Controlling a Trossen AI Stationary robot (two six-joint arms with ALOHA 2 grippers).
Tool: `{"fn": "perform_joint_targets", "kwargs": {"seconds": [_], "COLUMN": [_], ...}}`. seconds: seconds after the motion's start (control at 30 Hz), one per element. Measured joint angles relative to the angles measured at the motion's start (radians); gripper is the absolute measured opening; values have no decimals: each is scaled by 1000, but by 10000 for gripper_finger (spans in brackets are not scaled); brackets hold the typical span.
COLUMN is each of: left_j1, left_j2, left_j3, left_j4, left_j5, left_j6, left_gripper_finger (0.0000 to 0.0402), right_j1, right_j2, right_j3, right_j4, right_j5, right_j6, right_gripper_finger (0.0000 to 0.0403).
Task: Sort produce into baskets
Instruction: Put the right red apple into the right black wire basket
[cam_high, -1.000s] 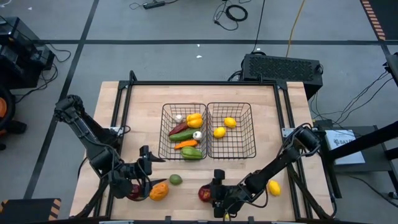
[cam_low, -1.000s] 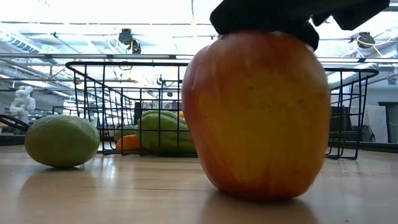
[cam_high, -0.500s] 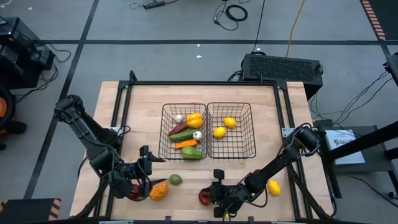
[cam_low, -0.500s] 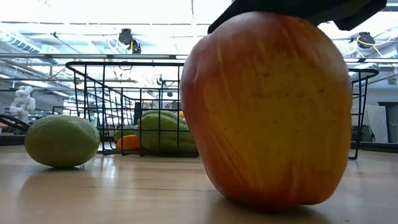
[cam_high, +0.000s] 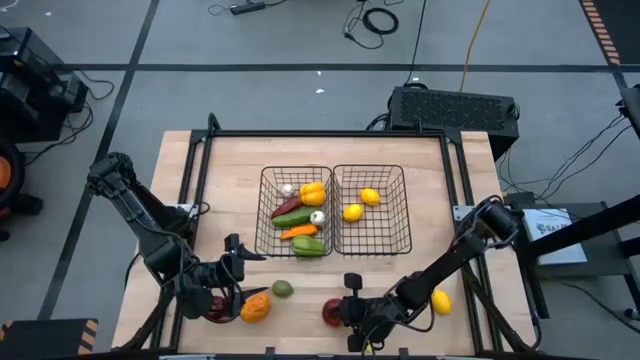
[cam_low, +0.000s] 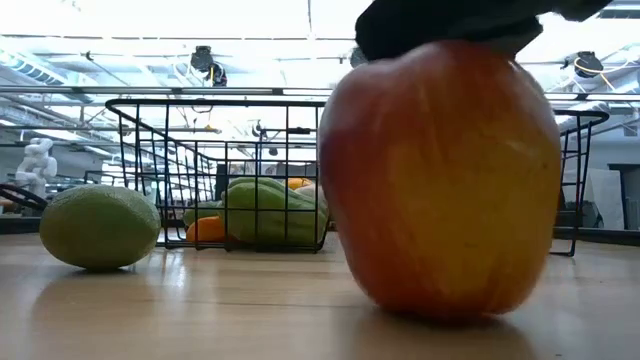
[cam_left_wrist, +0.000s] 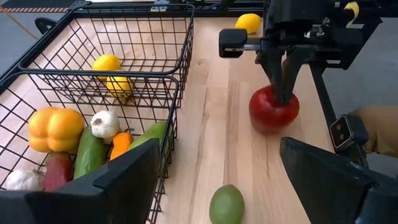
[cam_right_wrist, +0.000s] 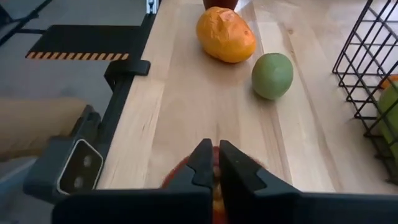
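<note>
The red apple (cam_high: 332, 312) sits on the counter (cam_high: 230, 180) at its front edge, the right claw (cam_high: 350, 312) pressed on top of it with fingers pinched together, not around it. The left claw (cam_high: 232, 287) hangs spread wide near an orange pepper (cam_high: 256, 306) and a green lime (cam_high: 283, 289).

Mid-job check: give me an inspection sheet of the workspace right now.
Surface: wooden table, nothing spilled.
Job's things: left basket holds peppers, cucumber, garlic; right basket holds two lemons; loose on the table: red apple, lime, orange pepper, dark red piece, lemon.
Clutter: nothing seen.
Claws: right claw shut, tips at the apple's top; left claw open beside the orange pepper.
Cables: coiled cables on the floor beyond the table.
Surroundings: black box behind the table.
</note>
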Motion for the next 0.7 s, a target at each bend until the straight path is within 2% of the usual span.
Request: {"fn": "perform_joint_targets", "kwargs": {"seconds": [0.43,0.7], "left_j1": [0,0], "left_j2": [0,0], "left_j3": [0,0], "left_j4": [0,0], "left_j5": [0,1], "left_j6": [0,0], "left_gripper_finger": [336,336], "right_j1": [-1,-17], "right_j2": [-48,-208], "right_j3": [0,0], "right_j4": [-38,-60], "right_j5": [7,19], "right_j6": [-2,-62], "right_gripper_finger": [1,0]}}
